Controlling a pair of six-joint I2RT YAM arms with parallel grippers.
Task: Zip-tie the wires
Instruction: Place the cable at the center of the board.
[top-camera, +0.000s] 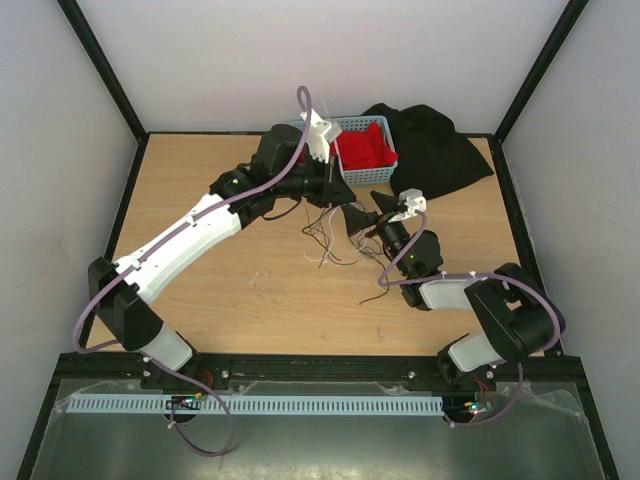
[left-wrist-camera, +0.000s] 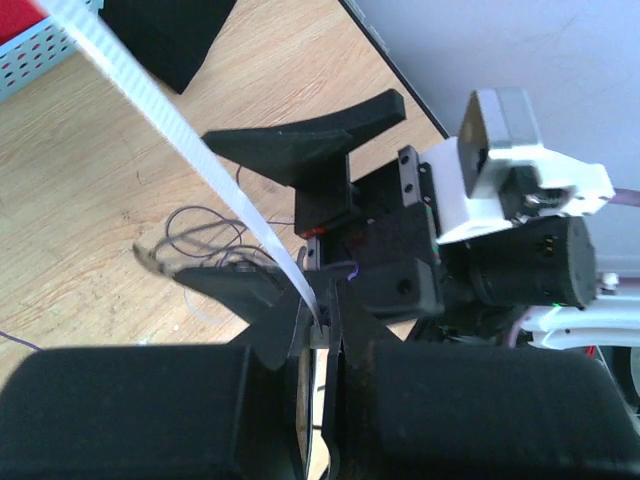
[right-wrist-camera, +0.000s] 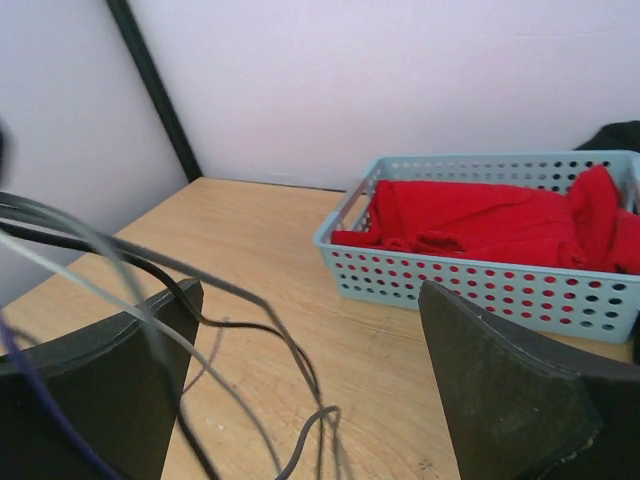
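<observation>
Left wrist view shows your left gripper (left-wrist-camera: 318, 325) clenched on the zip tie (left-wrist-camera: 180, 130). Just beyond, your right gripper (left-wrist-camera: 215, 210) gapes wide beside the wires (left-wrist-camera: 200, 228) over the table (left-wrist-camera: 80, 180). Farthest sits the blue basket (left-wrist-camera: 35, 55).

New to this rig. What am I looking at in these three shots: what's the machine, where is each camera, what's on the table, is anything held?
These are two robot arms bolted at the table's near edge, each ending in a two-finger gripper. The wide picture comes from a fixed camera above and behind them. The other two come from cameras on the left and right wrists, so each shows its own black fingers. Over the wooden table hangs a loose tangle of thin wires; on the table lie a blue basket holding a red cloth, and a black cloth beside it. The left gripper is shut on a white zip tie. The right gripper is open, with wires crossing in front of one finger.
</observation>
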